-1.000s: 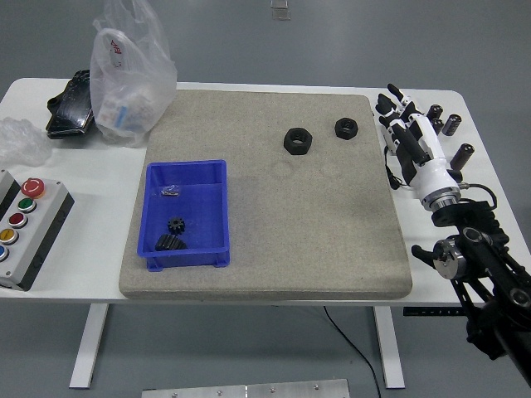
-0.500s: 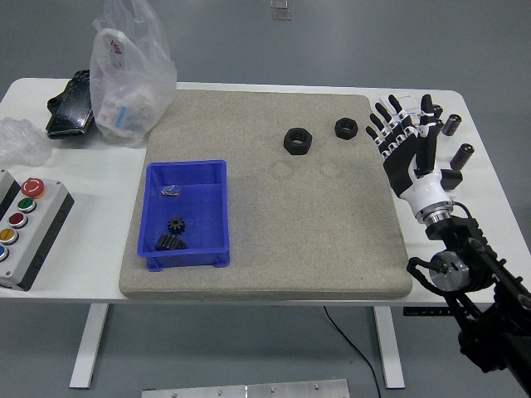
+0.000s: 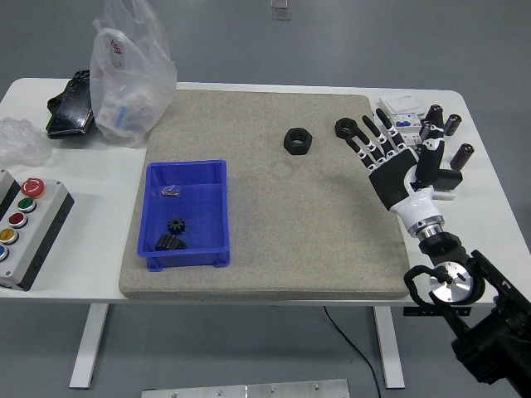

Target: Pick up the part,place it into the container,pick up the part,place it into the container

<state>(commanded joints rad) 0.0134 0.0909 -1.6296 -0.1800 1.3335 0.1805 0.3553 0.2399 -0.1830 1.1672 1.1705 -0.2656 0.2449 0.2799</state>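
Robot hand (image 3: 388, 162) moved leftward, splayed beside small nut (image 3: 345, 127)

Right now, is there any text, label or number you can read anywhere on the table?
None can be read.
Plastic bag: red print, too blurred.
White box beside the right hand: blue markings, too small.
Button box: coloured buttons, no legible labels.
Blue bin: no text visible.

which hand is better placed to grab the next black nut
Right. The right hand is over the mat's right side, fingers spread open, right beside the small black hex nut. No left hand is in view.
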